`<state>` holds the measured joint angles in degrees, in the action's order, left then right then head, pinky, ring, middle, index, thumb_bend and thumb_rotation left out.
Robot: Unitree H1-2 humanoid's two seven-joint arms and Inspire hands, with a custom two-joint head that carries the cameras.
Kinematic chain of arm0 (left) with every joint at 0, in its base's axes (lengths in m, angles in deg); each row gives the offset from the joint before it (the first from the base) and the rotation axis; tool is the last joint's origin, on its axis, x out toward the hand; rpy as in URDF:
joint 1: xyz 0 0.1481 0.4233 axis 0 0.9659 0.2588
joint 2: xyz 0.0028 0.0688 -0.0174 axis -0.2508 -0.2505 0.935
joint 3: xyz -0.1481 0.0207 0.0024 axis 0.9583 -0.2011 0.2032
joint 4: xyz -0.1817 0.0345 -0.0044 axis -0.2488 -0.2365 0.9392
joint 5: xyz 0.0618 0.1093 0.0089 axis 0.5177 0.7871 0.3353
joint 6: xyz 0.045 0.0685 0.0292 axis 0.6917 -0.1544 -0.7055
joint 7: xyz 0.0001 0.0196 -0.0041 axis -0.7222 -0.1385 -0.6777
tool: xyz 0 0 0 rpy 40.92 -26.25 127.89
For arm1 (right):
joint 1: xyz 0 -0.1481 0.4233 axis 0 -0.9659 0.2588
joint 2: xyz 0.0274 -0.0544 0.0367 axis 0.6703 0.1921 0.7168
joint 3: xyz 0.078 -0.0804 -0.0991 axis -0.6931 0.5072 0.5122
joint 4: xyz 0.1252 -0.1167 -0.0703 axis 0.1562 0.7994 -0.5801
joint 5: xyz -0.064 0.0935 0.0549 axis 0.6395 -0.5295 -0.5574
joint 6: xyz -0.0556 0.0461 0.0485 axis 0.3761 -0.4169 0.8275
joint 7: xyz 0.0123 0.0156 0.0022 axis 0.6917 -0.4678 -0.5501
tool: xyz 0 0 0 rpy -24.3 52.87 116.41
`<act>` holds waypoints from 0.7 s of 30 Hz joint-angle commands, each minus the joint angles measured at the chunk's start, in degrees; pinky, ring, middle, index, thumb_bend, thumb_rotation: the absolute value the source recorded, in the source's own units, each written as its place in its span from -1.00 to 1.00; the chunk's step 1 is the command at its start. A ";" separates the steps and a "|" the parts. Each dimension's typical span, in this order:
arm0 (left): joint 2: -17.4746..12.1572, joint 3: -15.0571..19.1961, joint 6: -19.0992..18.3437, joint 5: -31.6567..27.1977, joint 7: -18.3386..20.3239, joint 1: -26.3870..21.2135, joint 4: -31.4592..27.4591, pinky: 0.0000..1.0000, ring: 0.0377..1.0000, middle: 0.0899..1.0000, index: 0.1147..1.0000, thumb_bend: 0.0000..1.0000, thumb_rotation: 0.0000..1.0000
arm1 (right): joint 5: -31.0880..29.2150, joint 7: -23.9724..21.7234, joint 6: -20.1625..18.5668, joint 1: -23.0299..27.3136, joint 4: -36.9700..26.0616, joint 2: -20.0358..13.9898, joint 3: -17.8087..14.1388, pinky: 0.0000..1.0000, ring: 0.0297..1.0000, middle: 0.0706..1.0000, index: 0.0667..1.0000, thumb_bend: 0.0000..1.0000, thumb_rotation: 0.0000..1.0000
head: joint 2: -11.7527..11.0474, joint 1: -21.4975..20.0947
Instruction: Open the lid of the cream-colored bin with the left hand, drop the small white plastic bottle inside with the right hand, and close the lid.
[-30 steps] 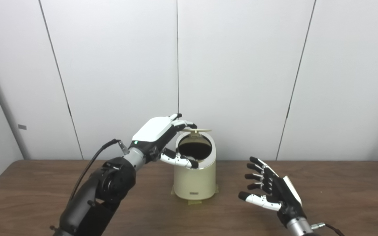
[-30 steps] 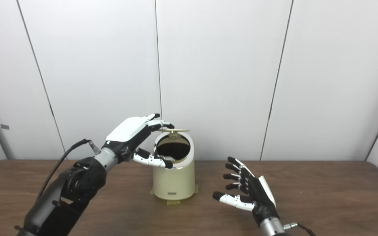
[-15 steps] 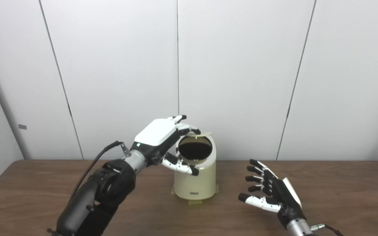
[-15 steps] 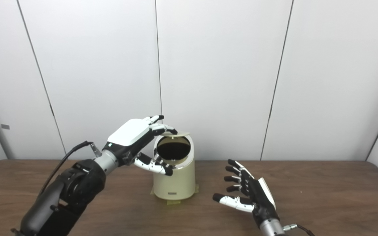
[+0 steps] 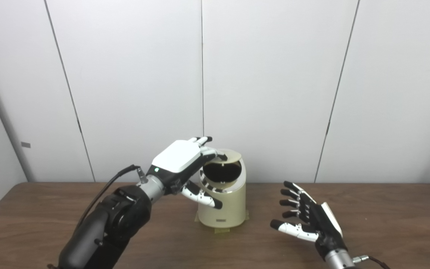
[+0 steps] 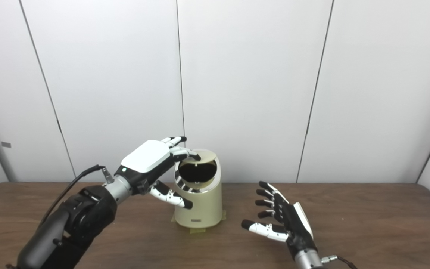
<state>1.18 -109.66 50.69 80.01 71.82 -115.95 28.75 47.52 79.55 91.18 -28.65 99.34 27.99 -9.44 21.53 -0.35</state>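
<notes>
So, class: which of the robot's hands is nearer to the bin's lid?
Left. The left hand reaches over the bin, fingers at its lid. The right hand hovers open over the table, to the bin's right, apart from it.

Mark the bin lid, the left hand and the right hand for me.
lid [image 5: 231, 155], left eye view, on its tan top surface.
left hand [image 5: 177, 158], left eye view, on the white back plate.
right hand [image 6: 291, 216], right eye view, on the dark palm.
</notes>
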 commanded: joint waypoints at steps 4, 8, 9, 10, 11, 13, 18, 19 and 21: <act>-1.27 0.32 -0.53 1.56 1.12 -1.29 -2.81 1.00 0.99 0.67 0.66 0.94 -0.04 | -0.23 0.14 -0.40 2.02 -3.21 -0.12 -0.06 0.22 0.52 0.67 0.73 0.67 -0.32 | 0.30 -0.13; -1.21 0.14 -0.39 2.75 1.84 -0.95 -2.95 1.00 0.98 0.66 0.65 0.96 0.01 | -0.26 0.17 -0.54 1.90 -3.35 -0.21 -0.11 0.22 0.52 0.67 0.73 0.67 -0.33 | 0.50 -0.18; -1.19 0.06 -0.33 2.77 2.12 -0.92 -2.83 1.00 0.99 0.66 0.65 0.96 0.02 | -0.18 0.20 -0.50 1.90 -3.26 -0.27 -0.10 0.22 0.52 0.67 0.73 0.67 -0.33 | 0.56 -0.23; -1.14 0.00 -0.26 2.69 2.36 -0.89 -2.70 1.00 1.00 0.66 0.65 0.96 0.03 | -0.11 0.21 -0.43 1.93 -3.13 -0.35 -0.09 0.23 0.51 0.66 0.73 0.67 -0.33 | 0.53 -0.23; -1.09 -0.03 -0.20 2.63 2.49 -0.89 -2.57 1.00 1.00 0.65 0.64 0.95 0.02 | -0.08 0.20 -0.37 1.96 -3.01 -0.41 -0.09 0.22 0.51 0.66 0.73 0.66 -0.33 | 0.50 -0.21; -0.91 -0.47 0.16 2.69 2.54 -0.82 -1.72 1.00 0.99 0.64 0.63 0.96 0.02 | 0.63 0.23 -0.23 1.97 -2.85 -0.72 0.19 0.22 0.51 0.67 0.73 0.65 -0.32 | 0.38 -0.10; -0.80 -2.17 0.12 4.40 3.06 -0.57 -0.49 0.97 0.97 0.64 0.63 0.93 -0.01 | 0.99 0.31 -0.36 1.93 -2.74 -0.79 0.25 0.19 0.50 0.66 0.72 0.65 -0.30 | 0.26 -0.06; -0.71 -2.46 0.14 4.75 2.94 -0.43 -0.24 0.97 0.97 0.65 0.64 0.93 -0.01 | 1.02 0.34 -0.41 1.89 -2.81 -0.77 0.23 0.18 0.49 0.66 0.71 0.65 -0.31 | 0.21 -0.05; -0.58 -2.94 0.36 5.40 2.48 -0.23 0.28 0.96 0.97 0.65 0.64 0.94 0.00 | 0.93 0.28 -0.59 1.82 -2.97 -0.74 0.17 0.18 0.50 0.66 0.71 0.65 -0.31 | 0.15 -0.01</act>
<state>0.92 -112.23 50.79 84.49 74.44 -114.71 28.60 48.53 79.54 90.03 -28.68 97.97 27.70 -9.09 21.71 -0.35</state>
